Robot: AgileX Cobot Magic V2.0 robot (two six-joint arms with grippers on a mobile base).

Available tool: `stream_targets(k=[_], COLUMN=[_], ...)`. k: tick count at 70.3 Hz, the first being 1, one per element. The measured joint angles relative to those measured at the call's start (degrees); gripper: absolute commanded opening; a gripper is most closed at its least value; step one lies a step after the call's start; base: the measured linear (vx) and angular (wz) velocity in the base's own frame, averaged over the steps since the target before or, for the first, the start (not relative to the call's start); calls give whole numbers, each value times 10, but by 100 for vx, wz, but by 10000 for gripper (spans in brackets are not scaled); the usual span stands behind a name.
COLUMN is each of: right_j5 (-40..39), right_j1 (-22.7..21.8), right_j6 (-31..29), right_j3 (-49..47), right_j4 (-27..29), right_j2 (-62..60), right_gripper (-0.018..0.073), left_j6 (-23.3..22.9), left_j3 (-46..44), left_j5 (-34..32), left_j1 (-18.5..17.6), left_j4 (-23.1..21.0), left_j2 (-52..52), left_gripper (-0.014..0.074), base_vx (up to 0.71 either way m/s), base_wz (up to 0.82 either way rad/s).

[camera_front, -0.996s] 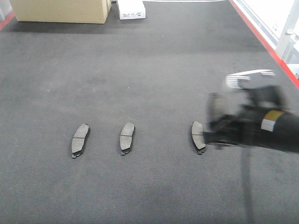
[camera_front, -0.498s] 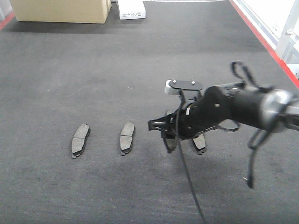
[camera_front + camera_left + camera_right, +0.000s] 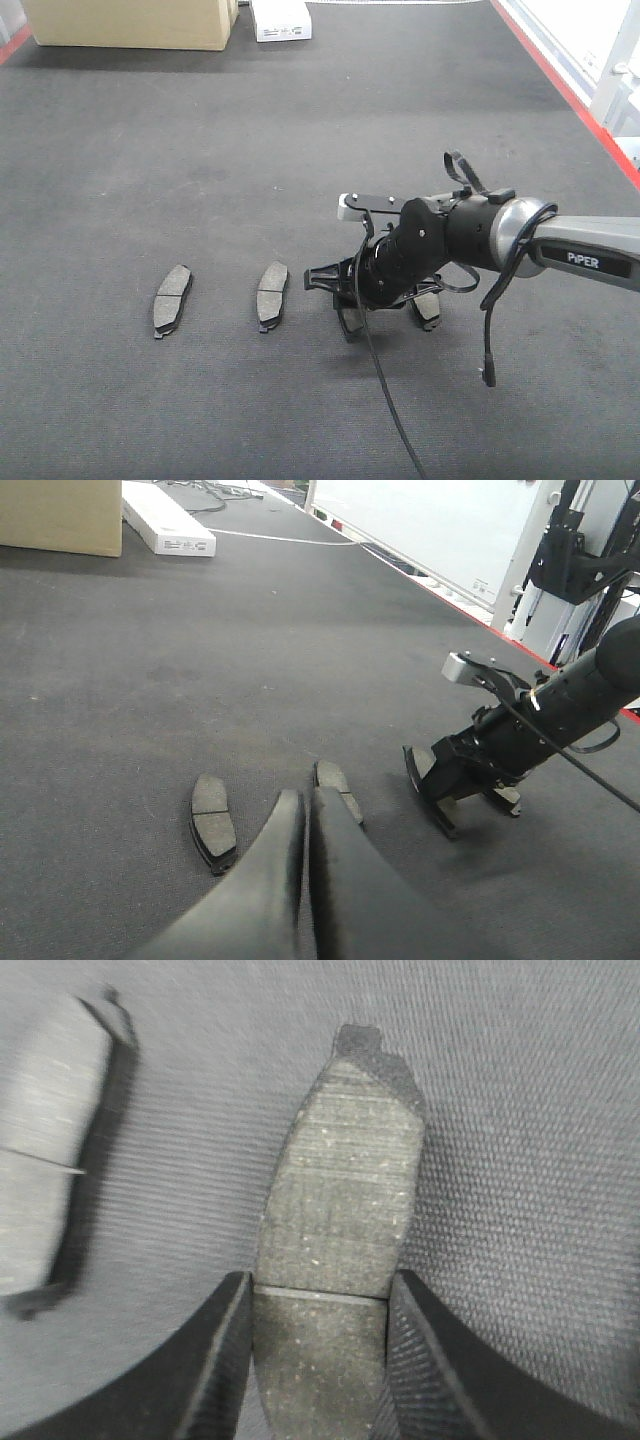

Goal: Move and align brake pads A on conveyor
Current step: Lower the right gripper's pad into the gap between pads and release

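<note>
change: my right gripper (image 3: 345,300) has dropped lower and slid left since half a second ago; a second ago my arm was only a blur at the right.
right gripper: clamped on a brake pad (image 3: 335,1230), one finger on each long side at its groove.
held pad: low over the conveyor (image 3: 300,150); I cannot tell if it touches the belt.
landmark: the middle pad (image 3: 272,295) of the row.
left pad (image 3: 171,298): well apart to the left of the middle pad, same tilt.
held pad place: near the middle pad, on its right.
right pad (image 3: 428,308): further right of the middle pad, partly hidden behind my right arm, unmoved.
left gripper (image 3: 305,815): fingers pressed together, nothing between them, held high, well away from the pads.
edges: red strip (image 3: 560,85) far right of the middle pad; cardboard box (image 3: 130,22) and white box (image 3: 281,20) at the far end.
open room: bare belt beyond the middle pad and in front of it.
</note>
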Motion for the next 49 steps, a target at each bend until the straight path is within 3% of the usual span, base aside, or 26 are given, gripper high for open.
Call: stream_targets(k=[11, 29, 49], right_j5=[-7, -49, -50], right_j1=[0, 0, 0], right_j6=[2, 4, 4], right_j3=[-2, -3, -3], right_j4=[0, 1, -2], right_j2=[6, 7, -25], right_gripper=[186, 450, 481], left_j6=[0, 0, 0], left_j3=[0, 0, 0], left_j5=[0, 0, 0], left_j1=[0, 0, 0], left_j4=[0, 0, 0], left_j2=[0, 0, 0], left_gripper=[-6, -6, -6], base_vx=[0, 0, 0], base_wz=[0, 0, 0])
